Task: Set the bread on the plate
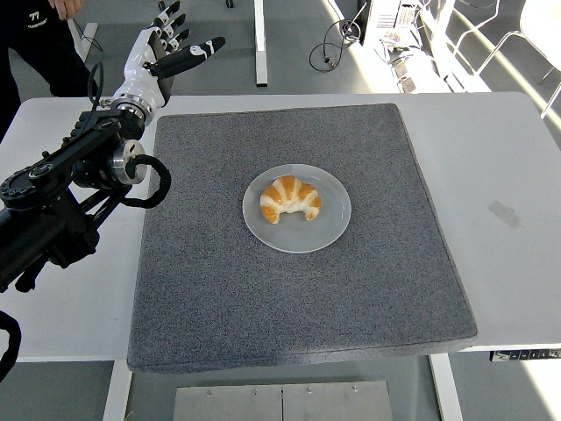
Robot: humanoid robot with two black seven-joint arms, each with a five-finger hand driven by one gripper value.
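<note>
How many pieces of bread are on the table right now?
1. A single croissant lies on the plate in the middle of the grey mat. Nothing on the table looks able to hide another.

Golden croissant (pixel 291 198) on grey plate (pixel 329 230)

table (pixel 517 149): smooth white top, faint sheen where daylight falls on it
mat (pixel 263 307): speckled grey, rough and matt, looks like felt or coarse cloth
plate (pixel 333 230): pale grey, smooth, lightly glossy, looks like glazed ceramic or plastic; which of the two cannot be told
bread (pixel 291 199): golden-brown crust, slightly shiny on the ridges, paler and duller at the ends
left hand (pixel 158 57): white glossy plastic shell, fingers (pixel 197 53) dark with black matt tips
left arm (pixel 53 197): black matt housings, silvery metal rings at the joints, black rubbery cable loop
</note>
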